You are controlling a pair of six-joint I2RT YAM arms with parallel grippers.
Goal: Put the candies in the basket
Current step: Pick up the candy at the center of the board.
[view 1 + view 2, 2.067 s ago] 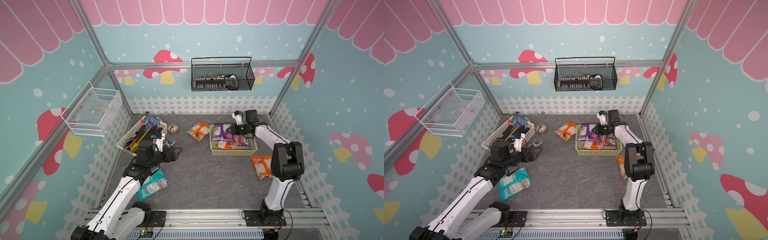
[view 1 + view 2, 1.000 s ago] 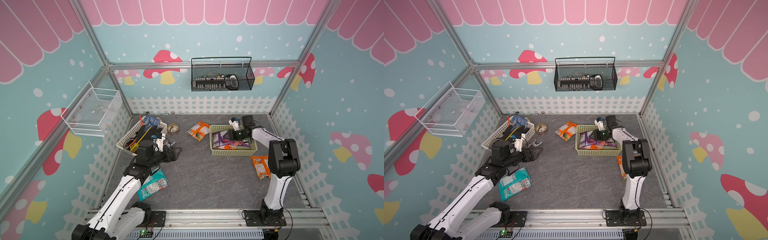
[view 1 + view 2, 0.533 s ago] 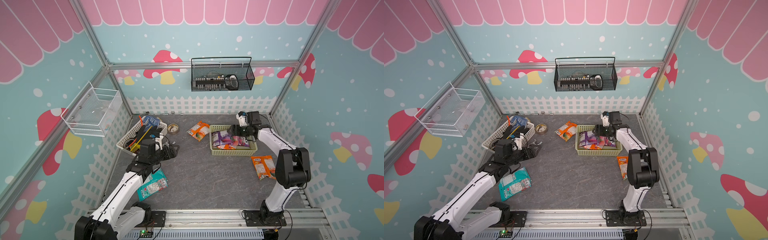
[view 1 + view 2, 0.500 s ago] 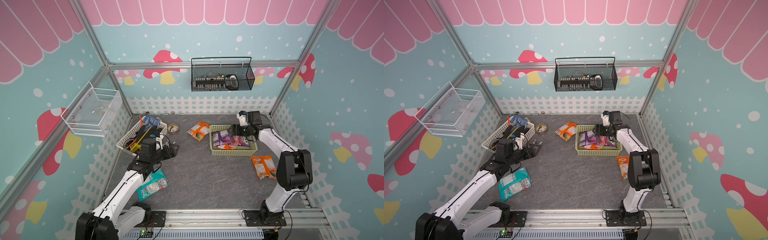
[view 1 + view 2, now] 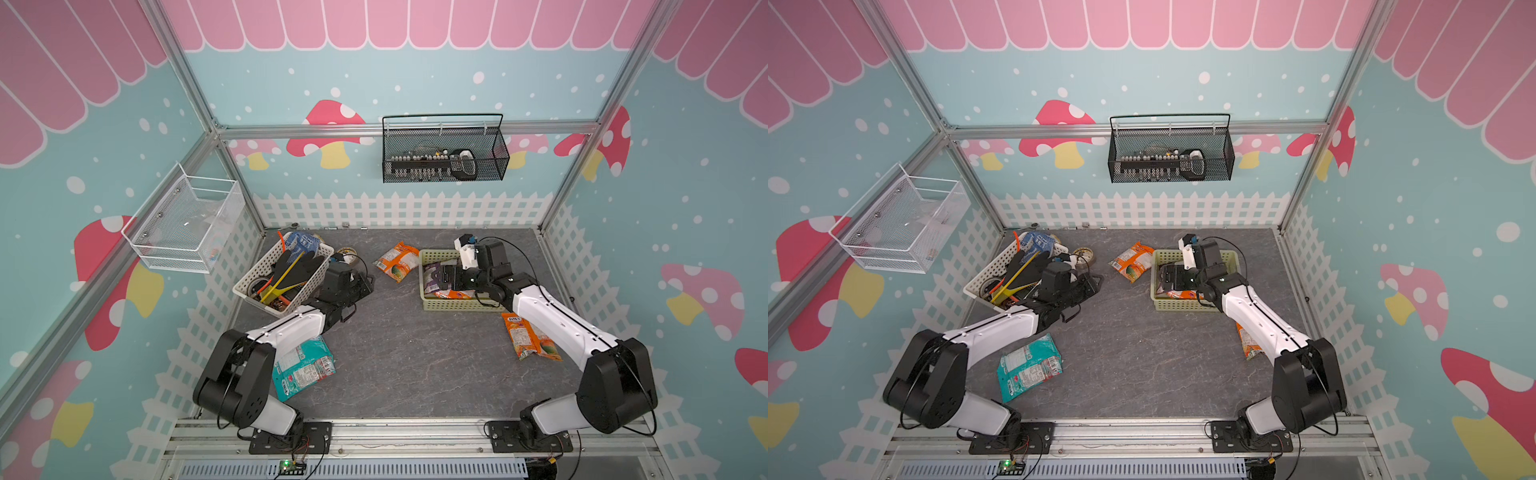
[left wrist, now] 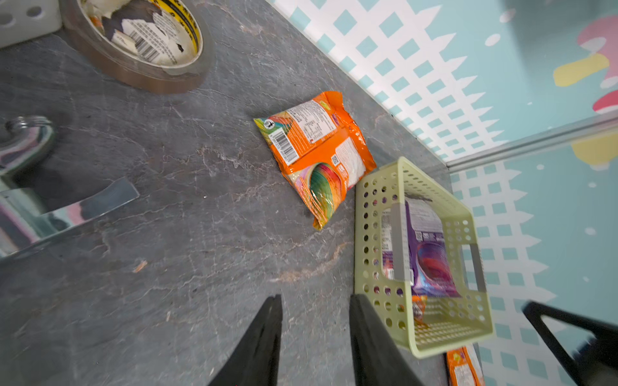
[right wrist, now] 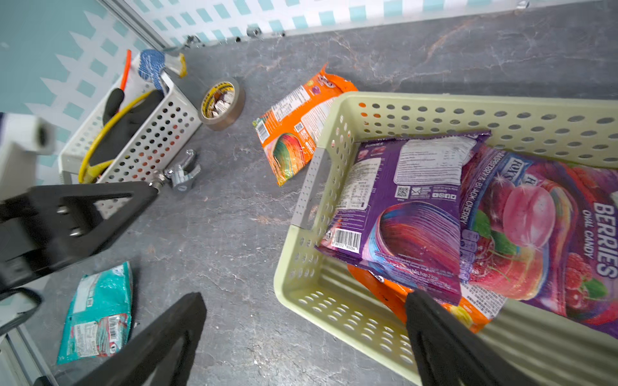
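In a top view: basket (image 5: 457, 306) right of centre, purple bags (image 5: 434, 276) inside; orange bag (image 5: 397, 262) just left of it, outside.
Left wrist: left gripper (image 6: 314, 300) at bottom, narrowly apart, empty; risks closing short of orange bag.
Right wrist: right gripper (image 7: 304, 297) spread wide, straddling basket wall; could snag it.

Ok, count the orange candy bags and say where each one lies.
3 orange bags: one on the table beside the basket, toward the tape roll; one on the table by the right arm; one in the basket under purple bags. More could be hidden there.
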